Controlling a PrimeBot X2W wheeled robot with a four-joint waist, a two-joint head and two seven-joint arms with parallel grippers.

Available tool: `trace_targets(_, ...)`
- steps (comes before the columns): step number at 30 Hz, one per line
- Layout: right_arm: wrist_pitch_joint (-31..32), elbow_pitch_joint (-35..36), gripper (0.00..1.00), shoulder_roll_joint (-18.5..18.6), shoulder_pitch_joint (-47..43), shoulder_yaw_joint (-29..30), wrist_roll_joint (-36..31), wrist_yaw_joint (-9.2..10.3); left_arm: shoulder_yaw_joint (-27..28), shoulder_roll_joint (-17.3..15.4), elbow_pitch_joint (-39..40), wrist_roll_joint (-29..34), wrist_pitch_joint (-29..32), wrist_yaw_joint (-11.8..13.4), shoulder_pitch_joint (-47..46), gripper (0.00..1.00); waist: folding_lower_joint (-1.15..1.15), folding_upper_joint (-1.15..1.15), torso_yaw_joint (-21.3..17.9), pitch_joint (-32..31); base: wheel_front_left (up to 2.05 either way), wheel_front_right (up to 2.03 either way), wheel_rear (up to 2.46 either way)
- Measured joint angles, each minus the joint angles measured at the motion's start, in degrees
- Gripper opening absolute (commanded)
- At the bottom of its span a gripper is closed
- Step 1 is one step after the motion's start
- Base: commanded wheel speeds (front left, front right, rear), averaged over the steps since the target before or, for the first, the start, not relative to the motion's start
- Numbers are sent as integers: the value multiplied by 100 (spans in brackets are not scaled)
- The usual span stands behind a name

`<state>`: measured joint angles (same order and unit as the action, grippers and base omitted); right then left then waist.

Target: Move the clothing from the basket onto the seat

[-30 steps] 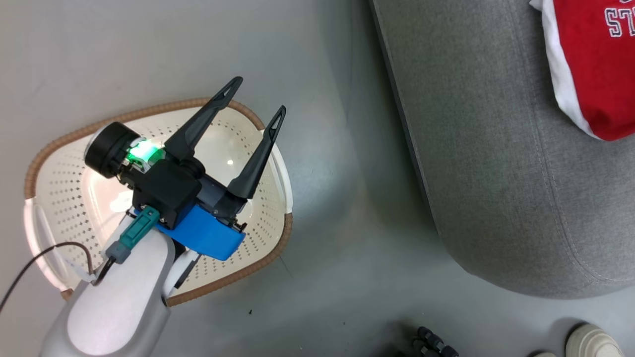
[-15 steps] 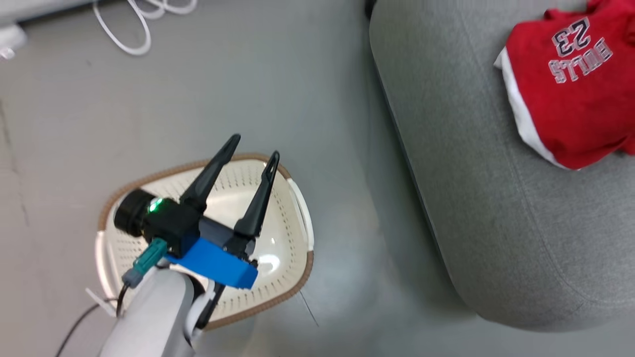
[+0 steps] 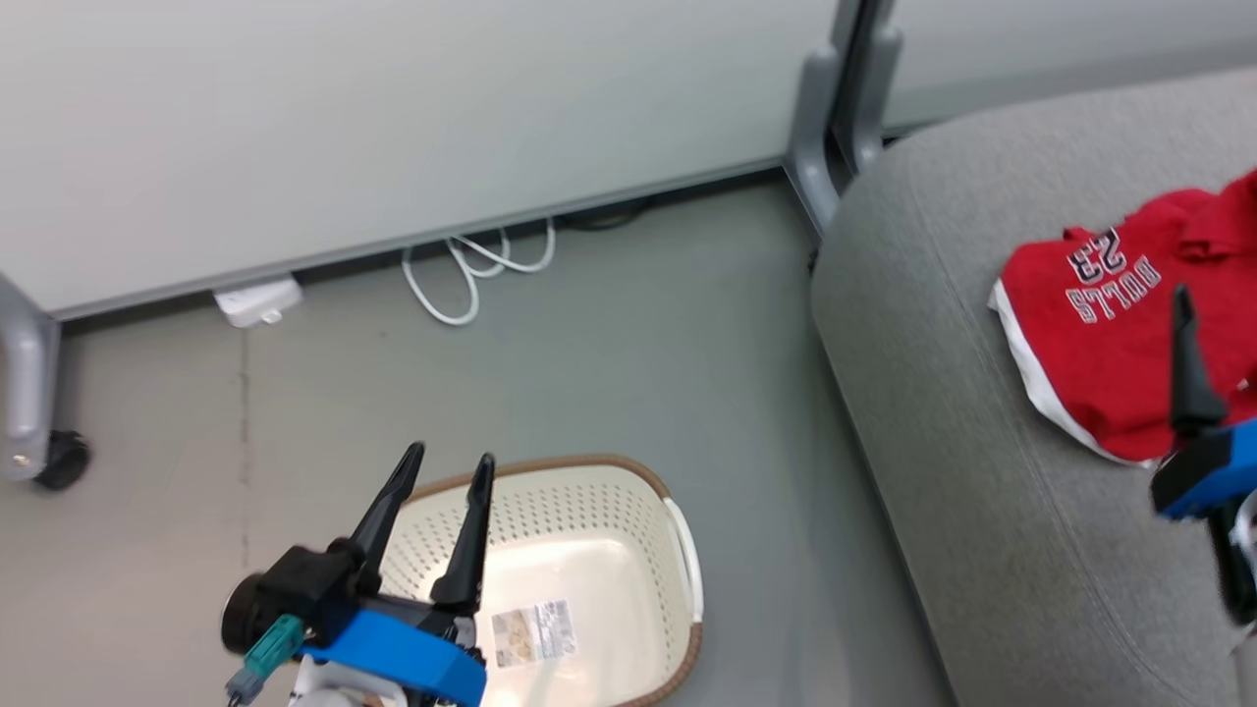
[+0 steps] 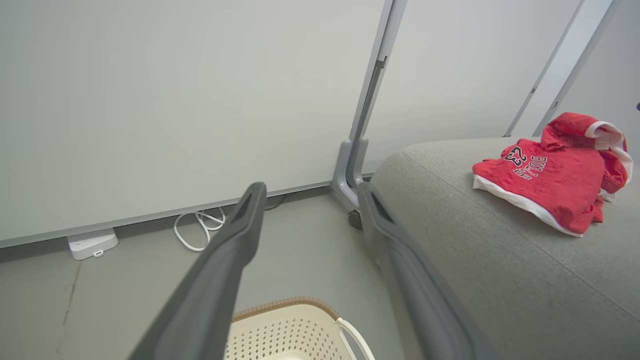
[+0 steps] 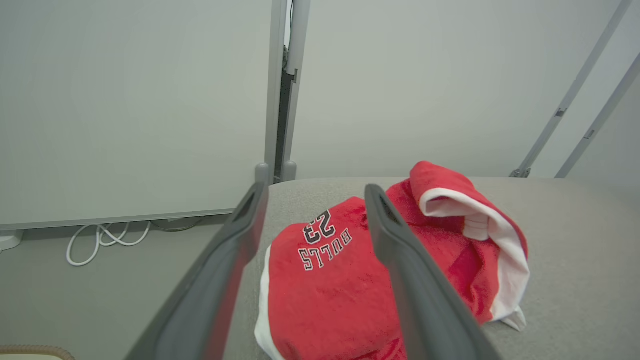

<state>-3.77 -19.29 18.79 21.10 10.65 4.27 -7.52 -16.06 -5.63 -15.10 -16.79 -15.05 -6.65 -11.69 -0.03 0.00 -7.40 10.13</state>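
Clothing (image 3: 1110,334): one red bundle, lying on seat (image 3: 933,442) at 3 o'clock in head view; number of garments inside impossible to tell. Basket (image 3: 589,496) at 6 o'clock: one, visible floor bare but for a label (image 3: 533,631). Judged not yet done. Left gripper (image 3: 449,457) above basket, fingers parted, empty. Right gripper (image 5: 316,189) near bundle, likewise parted, empty.
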Motion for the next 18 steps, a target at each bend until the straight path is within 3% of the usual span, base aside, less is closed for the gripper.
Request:
trace_targets(8, -26, 1084, 100, -748, -1059, -166, -118, 0, 584, 127, 48, 26, -1, -27, 560, 100, 1, 0, 451, -531, 0, 0, 0)
trace_targets(18, -258, 1630, 100, -1315, -1795, -467, -538, 0, 1009, 221, 10, 109, 0, -57, 743, 100, 2, 0, 754, -790, 0, 0, 0)
